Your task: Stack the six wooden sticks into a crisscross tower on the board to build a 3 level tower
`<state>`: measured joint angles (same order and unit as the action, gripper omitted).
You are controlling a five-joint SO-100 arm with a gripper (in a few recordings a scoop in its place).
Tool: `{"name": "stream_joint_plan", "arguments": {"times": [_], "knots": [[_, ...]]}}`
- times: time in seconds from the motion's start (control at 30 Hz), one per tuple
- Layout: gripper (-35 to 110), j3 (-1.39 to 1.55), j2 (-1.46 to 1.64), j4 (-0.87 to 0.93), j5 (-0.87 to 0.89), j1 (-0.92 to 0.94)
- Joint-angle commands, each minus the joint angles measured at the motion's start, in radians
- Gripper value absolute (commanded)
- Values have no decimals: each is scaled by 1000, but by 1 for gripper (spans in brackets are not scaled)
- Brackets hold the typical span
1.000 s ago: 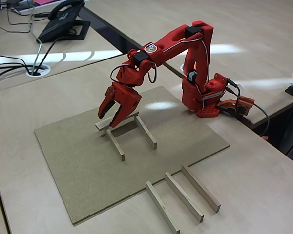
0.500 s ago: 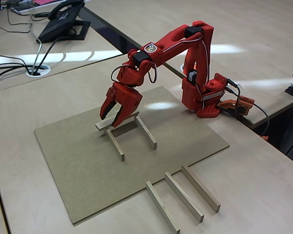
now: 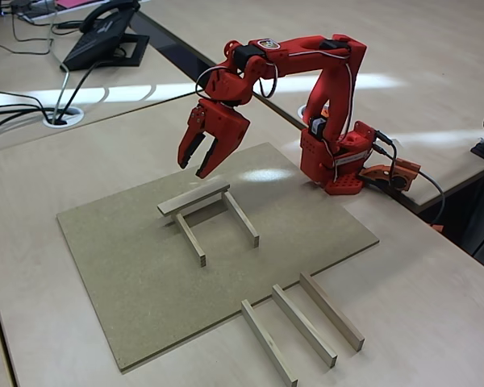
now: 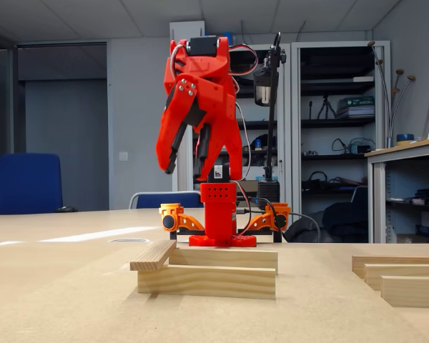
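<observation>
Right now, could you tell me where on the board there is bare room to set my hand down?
The board is bare along its near left part, in front of the three stacked sticks, and on the right toward the arm's base. It is crowded under the open gripper and off the near edge, where three loose sticks lie.

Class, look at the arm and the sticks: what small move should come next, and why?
Probably swing the open, empty gripper toward the three loose sticks lying off the board and lower over the nearest one. On the board, one stick crosses the far ends of two, so the second layer needs its partner.
</observation>
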<state>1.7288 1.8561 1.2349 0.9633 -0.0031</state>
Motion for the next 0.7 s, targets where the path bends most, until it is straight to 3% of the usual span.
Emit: {"name": "stream_joint_plan", "arguments": {"times": [0.0, 0.67], "knots": [[14, 58, 104, -3, 14, -18], [15, -43, 101, 67, 38, -34]]}}
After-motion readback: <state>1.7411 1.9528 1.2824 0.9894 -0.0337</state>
